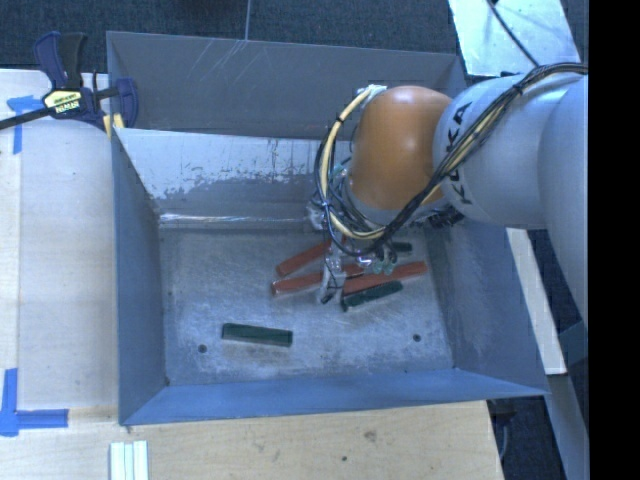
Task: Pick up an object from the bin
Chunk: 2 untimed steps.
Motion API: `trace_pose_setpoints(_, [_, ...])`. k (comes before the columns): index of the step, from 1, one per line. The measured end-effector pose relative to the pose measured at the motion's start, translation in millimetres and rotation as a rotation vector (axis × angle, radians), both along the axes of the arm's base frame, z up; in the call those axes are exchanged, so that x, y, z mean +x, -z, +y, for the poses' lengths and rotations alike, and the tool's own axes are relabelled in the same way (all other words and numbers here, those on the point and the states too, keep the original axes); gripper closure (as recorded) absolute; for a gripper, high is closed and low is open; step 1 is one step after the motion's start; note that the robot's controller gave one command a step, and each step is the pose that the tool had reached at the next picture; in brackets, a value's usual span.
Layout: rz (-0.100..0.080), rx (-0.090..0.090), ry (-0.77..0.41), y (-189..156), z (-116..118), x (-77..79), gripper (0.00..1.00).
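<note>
— Where's the gripper (335, 286)?
— Low over the bin's (140, 268) middle, amid red-brown bars (297, 285) and a dark green bar (375, 291), probably to take one. Clenched or released, I cannot tell.
— The lone green bar (257, 336)?
— Near the front edge.

Dark green flat bar (257, 336) lies alone, long side running left-right. Up and right of it, well apart: upper reddish-brown stick (300, 262) and lower reddish-brown stick (293, 286), both tilted, possibly touching at their left ends. Further right of the bar: second dark green piece (375, 290), just below a third reddish stick (408, 267).
</note>
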<state>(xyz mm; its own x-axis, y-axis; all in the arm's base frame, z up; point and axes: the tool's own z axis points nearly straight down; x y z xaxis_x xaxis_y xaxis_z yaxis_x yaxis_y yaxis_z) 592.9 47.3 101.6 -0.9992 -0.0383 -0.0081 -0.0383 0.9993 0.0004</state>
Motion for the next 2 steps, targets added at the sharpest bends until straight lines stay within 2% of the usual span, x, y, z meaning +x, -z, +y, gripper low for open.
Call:
trace_pose_setpoints(1, [-0.001, 0.001, 0.007, 1.1, 2.3, 5.6, 0.0])
trace_pose_setpoints(2, [0.008, 0.0, 0.085, 32.5, -5.4, 2.7, 0.0])
